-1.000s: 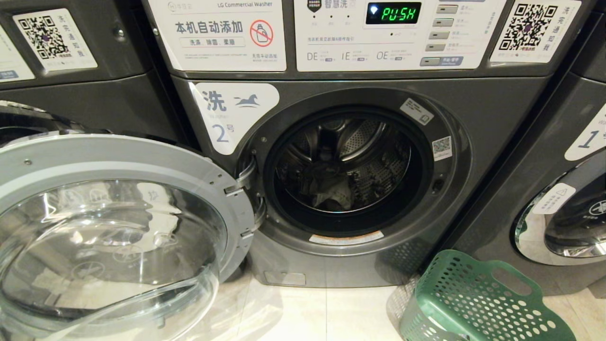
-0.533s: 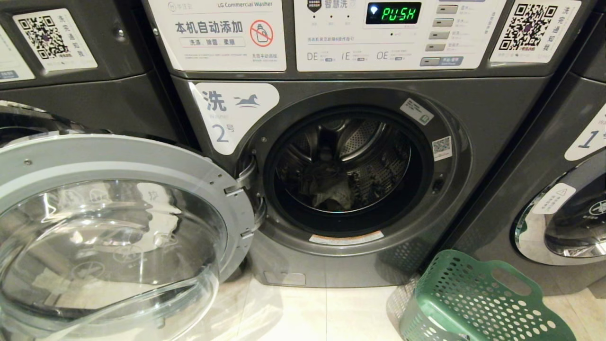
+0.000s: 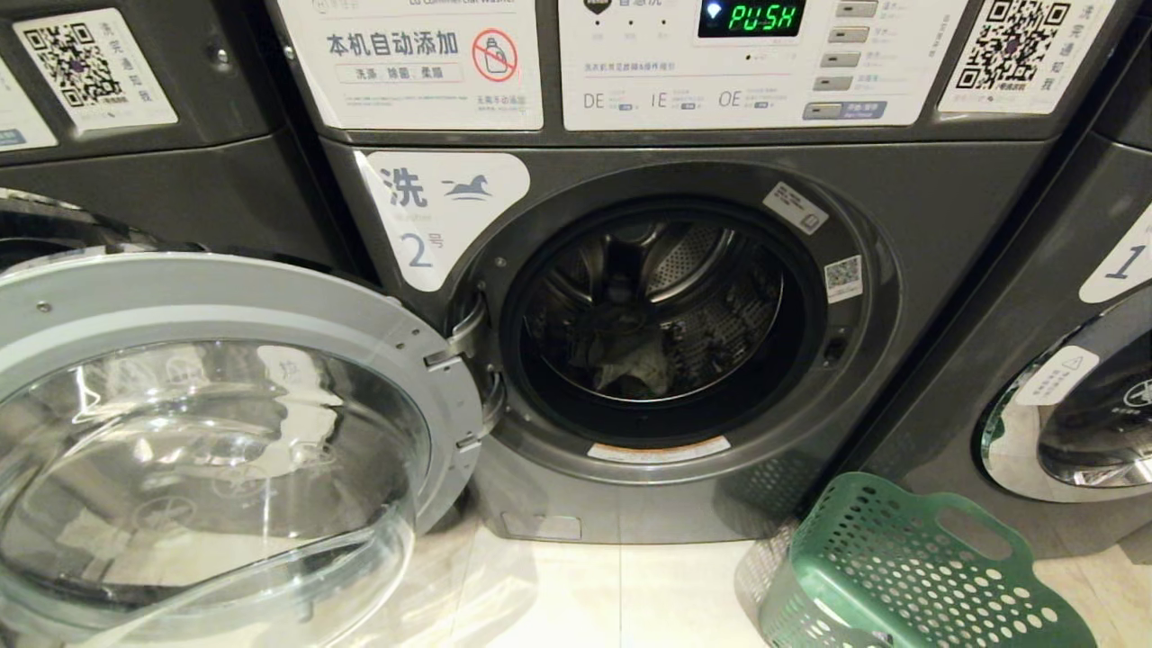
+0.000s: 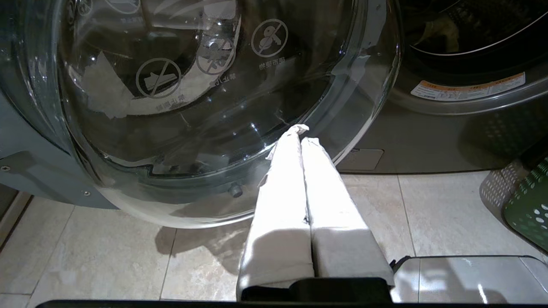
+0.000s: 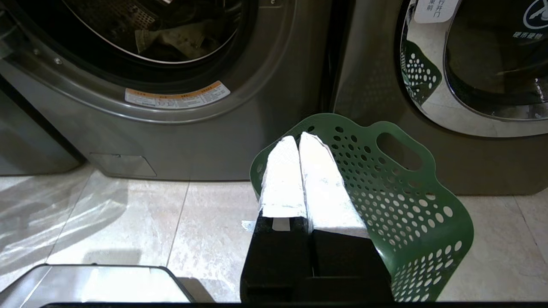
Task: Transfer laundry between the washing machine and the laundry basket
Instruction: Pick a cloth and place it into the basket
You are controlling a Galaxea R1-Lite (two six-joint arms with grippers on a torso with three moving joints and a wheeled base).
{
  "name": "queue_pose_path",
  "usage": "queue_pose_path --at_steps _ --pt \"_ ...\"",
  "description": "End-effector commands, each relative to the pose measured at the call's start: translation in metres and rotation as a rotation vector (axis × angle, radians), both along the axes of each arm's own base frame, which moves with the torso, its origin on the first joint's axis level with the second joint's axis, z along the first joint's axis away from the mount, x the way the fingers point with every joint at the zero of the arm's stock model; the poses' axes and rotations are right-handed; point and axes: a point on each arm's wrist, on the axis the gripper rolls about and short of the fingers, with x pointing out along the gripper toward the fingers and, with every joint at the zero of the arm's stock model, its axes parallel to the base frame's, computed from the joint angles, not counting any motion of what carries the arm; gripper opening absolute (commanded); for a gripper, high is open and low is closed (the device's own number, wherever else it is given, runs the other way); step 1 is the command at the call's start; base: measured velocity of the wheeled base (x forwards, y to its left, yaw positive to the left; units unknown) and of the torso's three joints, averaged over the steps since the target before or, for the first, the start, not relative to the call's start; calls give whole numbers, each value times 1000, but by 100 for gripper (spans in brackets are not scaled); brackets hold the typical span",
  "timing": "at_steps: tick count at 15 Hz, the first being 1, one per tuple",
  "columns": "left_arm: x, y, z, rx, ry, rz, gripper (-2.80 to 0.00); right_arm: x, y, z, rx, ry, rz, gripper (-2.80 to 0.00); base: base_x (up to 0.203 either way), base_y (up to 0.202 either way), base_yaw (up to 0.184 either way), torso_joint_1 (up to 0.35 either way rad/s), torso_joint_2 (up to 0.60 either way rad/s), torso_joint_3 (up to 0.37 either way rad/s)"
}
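The washing machine (image 3: 945, 207) marked 2 stands straight ahead, its round glass door (image 3: 207, 432) swung wide open to the left. Inside the drum lies the laundry (image 3: 630, 364), a crumpled grey-olive cloth, which also shows in the right wrist view as laundry (image 5: 180, 38). The green laundry basket (image 3: 900, 576) sits on the floor at the lower right, empty. My left gripper (image 4: 300, 133) is shut, held low in front of the open door. My right gripper (image 5: 298, 137) is shut and empty, just in front of the laundry basket (image 5: 406, 201). Neither arm shows in the head view.
An alike washer marked 1 (image 3: 1080, 378) stands to the right with its door shut, another washer (image 3: 135, 180) to the left. The floor (image 3: 630, 594) is pale tile. The open door takes up the room at the lower left.
Everything in the head view has shifted slightly up in the last half second, so the camera moved; the washer, basket and laundry have kept their places.
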Motion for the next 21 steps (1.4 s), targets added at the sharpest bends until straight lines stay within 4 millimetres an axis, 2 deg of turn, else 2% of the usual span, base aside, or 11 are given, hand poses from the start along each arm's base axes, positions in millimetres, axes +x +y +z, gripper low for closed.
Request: queue_pose_path --at_steps 1,11,21 --pt "0 0 0 0 1 1 -280 0 0 0 0 0 0 -280 0 0 0 2 -2 -157" --pt "0 0 0 0 -2 1 -280 0 0 0 -6 0 0 -280 0 0 6 1 1 -24" --pt "0 0 0 1 -3 1 -280 0 0 0 -6 0 0 -280 1 -7 169 1 4 2"
